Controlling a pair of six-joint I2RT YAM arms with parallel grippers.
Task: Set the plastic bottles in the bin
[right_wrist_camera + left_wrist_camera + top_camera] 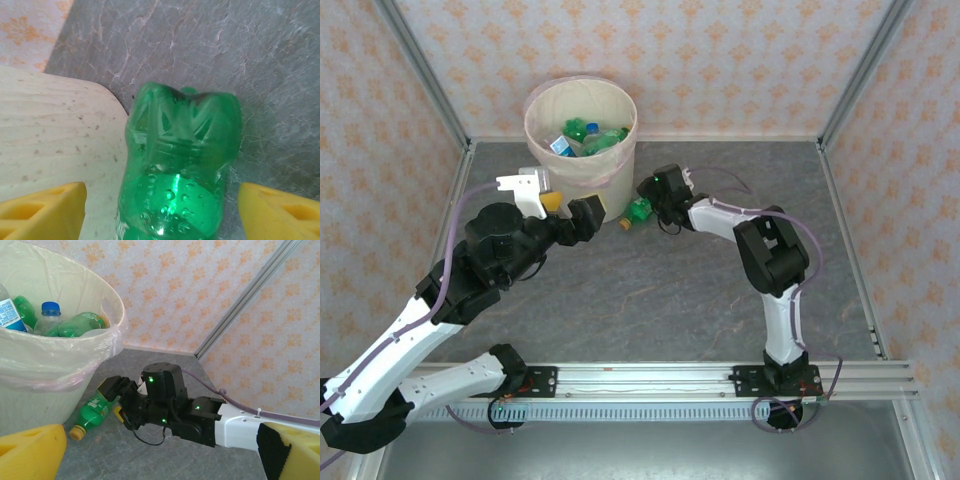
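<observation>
Wall of the bin (612, 172) just beside the green bottle (638, 211); elsewhere open table (660, 300).

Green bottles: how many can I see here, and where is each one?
3. One green bottle lies on the table beside the bin, between the right gripper's fingers. Two more bottles lie inside the bin; others may be hidden below them.

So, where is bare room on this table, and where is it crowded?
Free: the middle of the grey table, bordered by left arm, right arm and front metal rail; the back right corner. Crowded: around the green plastic bottle beside the round cream bin.
</observation>
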